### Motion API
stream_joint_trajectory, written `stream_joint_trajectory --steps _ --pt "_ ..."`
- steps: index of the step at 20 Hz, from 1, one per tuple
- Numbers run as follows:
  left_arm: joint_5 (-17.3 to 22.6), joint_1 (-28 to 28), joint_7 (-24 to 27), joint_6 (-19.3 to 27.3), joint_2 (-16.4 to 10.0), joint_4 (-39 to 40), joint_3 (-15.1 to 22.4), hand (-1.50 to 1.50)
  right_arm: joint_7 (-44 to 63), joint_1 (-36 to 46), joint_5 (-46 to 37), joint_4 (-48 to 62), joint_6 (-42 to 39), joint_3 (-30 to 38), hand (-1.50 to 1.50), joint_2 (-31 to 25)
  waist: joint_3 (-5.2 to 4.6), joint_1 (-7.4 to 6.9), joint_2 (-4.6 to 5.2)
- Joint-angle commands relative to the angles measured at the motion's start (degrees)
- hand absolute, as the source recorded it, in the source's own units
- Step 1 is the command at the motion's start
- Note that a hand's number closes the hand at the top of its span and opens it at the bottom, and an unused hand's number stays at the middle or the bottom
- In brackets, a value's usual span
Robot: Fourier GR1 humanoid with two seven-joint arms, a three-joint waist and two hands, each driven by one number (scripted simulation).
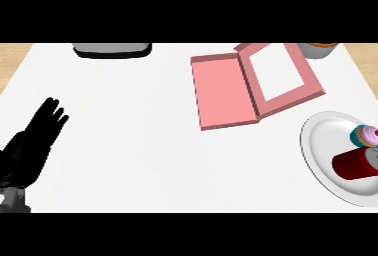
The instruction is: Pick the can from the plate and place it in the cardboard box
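1. Nearest the viewer, the robot's left hand rests at the lower left of the white table, fingers straight and raised, holding nothing.
2. At the table's far edge, above that hand, sits a grey-and-black object, cut off by the view. What it is cannot be told.
3. Right of centre lies the pink box, its lid thrown open toward the right and its tray bare.
4. Further right is the white plate, well apart from the hand. On it is the red can, apparently lying on its side, just beside a pink-frosted cupcake. Both run off the view's right edge.
5. The right hand is out of sight, so nothing can be said of its fingers.
6. By the look of things, the pick has not begun. A can on its side may roll across the plate when touched. The cupcake could be knocked during the reach. The open lid stands on the plate's side of the tray, so a low carry might clip it.
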State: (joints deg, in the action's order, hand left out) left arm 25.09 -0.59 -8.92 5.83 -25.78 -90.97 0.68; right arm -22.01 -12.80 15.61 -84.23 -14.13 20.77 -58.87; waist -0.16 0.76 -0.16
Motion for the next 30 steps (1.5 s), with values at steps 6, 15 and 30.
stream_joint_trajectory --steps 6,15,30 --pt "0.3 0.5 -2.3 0.4 0.5 -3.8 -0.1 0.00 18.6 -3.3 -10.9 -9.8 -3.6 -6.5 -1.50 -10.8 0.05 -1.12 0.08" --pt "-2.2 -1.6 -1.2 0.0 2.9 -0.4 -0.7 0.00 32.6 4.9 -12.2 -9.5 -10.1 -16.1 -1.50 -5.9 0.16 -1.15 0.30" --pt "-3.9 1.6 0.0 -6.9 3.9 0.7 -5.5 0.00 32.6 12.2 -23.5 -2.5 -20.0 -14.4 -1.50 3.6 0.17 -1.08 0.21"
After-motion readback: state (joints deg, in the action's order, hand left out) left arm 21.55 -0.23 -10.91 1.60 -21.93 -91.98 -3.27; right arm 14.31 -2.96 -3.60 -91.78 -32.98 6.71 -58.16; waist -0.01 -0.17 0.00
